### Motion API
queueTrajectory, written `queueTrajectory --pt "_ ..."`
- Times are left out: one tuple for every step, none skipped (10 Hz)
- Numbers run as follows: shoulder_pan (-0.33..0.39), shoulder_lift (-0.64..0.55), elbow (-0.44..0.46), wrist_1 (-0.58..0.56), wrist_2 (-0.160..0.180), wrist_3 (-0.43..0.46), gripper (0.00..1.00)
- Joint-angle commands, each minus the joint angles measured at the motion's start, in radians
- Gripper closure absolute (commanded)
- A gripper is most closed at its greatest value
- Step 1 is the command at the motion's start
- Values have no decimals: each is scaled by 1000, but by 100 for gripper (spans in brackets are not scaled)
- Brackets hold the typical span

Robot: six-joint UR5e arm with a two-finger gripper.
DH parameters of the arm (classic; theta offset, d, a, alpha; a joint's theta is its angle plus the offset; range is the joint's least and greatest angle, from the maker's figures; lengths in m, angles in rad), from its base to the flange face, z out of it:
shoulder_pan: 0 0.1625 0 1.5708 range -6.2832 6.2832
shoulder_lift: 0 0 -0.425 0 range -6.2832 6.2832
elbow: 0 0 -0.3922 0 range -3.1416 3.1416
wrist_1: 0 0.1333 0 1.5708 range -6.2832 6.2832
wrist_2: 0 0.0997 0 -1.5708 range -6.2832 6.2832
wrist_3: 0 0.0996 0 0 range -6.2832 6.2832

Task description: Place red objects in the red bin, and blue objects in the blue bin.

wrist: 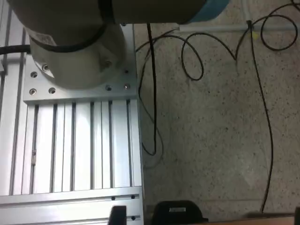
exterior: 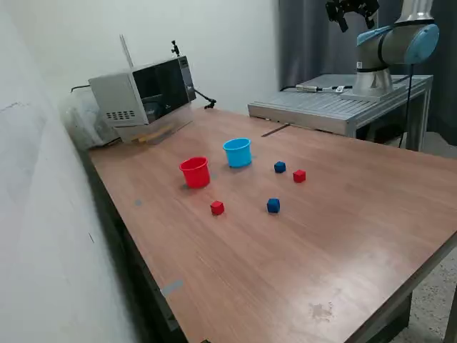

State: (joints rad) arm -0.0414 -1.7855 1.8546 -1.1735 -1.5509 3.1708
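Note:
In the exterior view, a red bin (exterior: 194,172) and a light-blue bin (exterior: 238,152) stand upright side by side on the wooden table (exterior: 335,243). Two red cubes lie on the table: one (exterior: 217,208) in front of the red bin, the other (exterior: 299,176) toward the exterior view's right. One blue cube (exterior: 280,167) lies beside that right-hand red cube, and another (exterior: 273,206) is nearer the front. My gripper (exterior: 355,16) is raised high at the back, far from all of them, open and holding nothing. The wrist view shows none of the task objects.
A grey microwave-like box (exterior: 143,93) sits at the table's back corner, with cables beside it. The arm's base (exterior: 375,75) stands on a ribbed aluminium platform (exterior: 335,107) (wrist: 70,150). Black cables (wrist: 192,56) trail over the speckled floor.

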Motion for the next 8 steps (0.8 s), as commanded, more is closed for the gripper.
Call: queueTrajectory --pt "0 0 -2 -8 5 5 0" --pt "3 -2 0 -6 2 3 0" --pt "3 -2 3 -5 0 2 0" --pt "3 -2 2 -3 0 2 0" --pt "-1 0 0 -5 -2 2 0" --pt "0 0 0 -8 2 3 0" --pt "3 2 -9 -35 0 0 0" --pt "8 9 -29 -131 0 -2 0"
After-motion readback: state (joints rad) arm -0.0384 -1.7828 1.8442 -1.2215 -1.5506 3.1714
